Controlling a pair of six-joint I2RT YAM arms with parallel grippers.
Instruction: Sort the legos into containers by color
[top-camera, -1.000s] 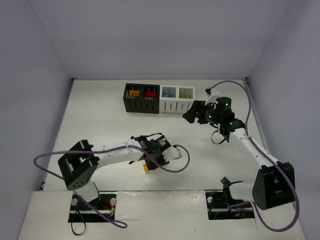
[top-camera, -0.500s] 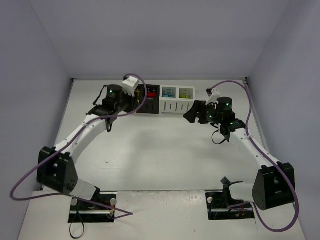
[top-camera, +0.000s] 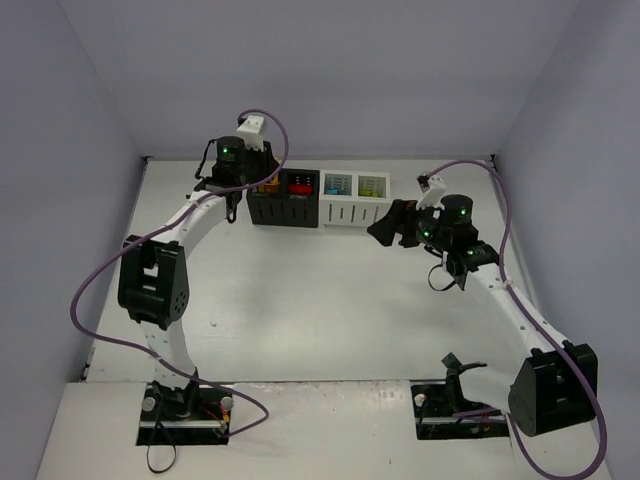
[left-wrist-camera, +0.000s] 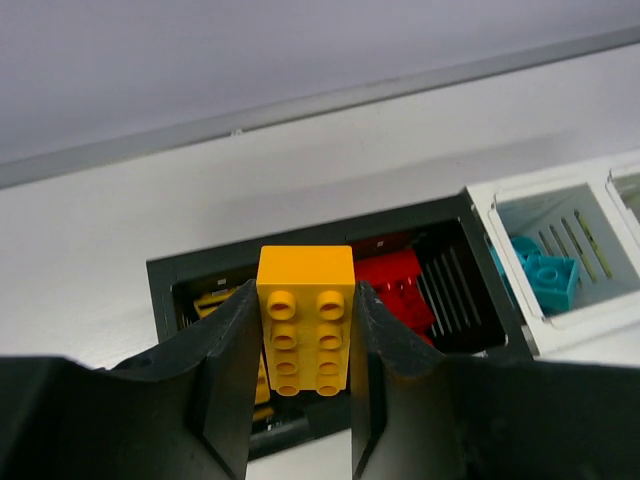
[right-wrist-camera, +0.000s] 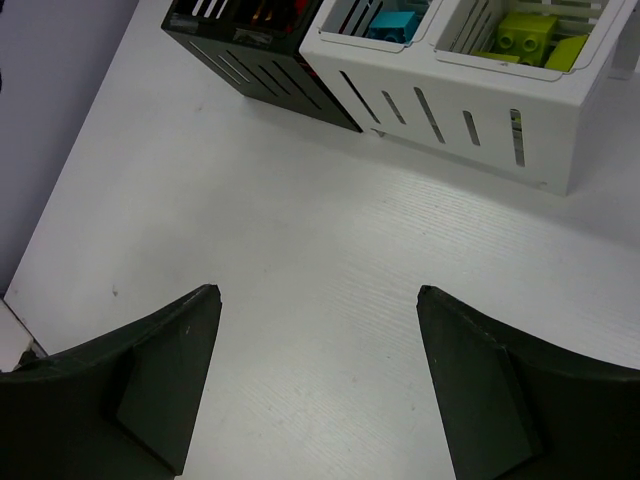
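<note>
My left gripper (left-wrist-camera: 303, 292) is shut on a yellow-orange lego brick (left-wrist-camera: 305, 330), studs facing the camera. It hangs over the leftmost black container (left-wrist-camera: 165, 285), which holds yellow bricks (left-wrist-camera: 212, 305). Red bricks (left-wrist-camera: 395, 280) lie in the second black container and a teal brick (left-wrist-camera: 545, 275) in the white one (left-wrist-camera: 482, 200). From above, the left gripper (top-camera: 258, 178) sits at the left end of the row of containers (top-camera: 318, 208). My right gripper (top-camera: 385, 228) is open and empty, high over bare table right of the row, and shows the same in the wrist view (right-wrist-camera: 315, 292).
The right wrist view shows the slotted white bin wall (right-wrist-camera: 450, 110), a teal brick (right-wrist-camera: 390, 22) and lime-green bricks (right-wrist-camera: 525, 30) inside, and the black bins (right-wrist-camera: 250, 60) to the left. The back wall stands just behind the row. Purple cables loop off both arms.
The left arm has swung from the near middle of the table to the back left, carrying the yellow-orange brick over the leftmost black container. The right arm has barely moved.
</note>
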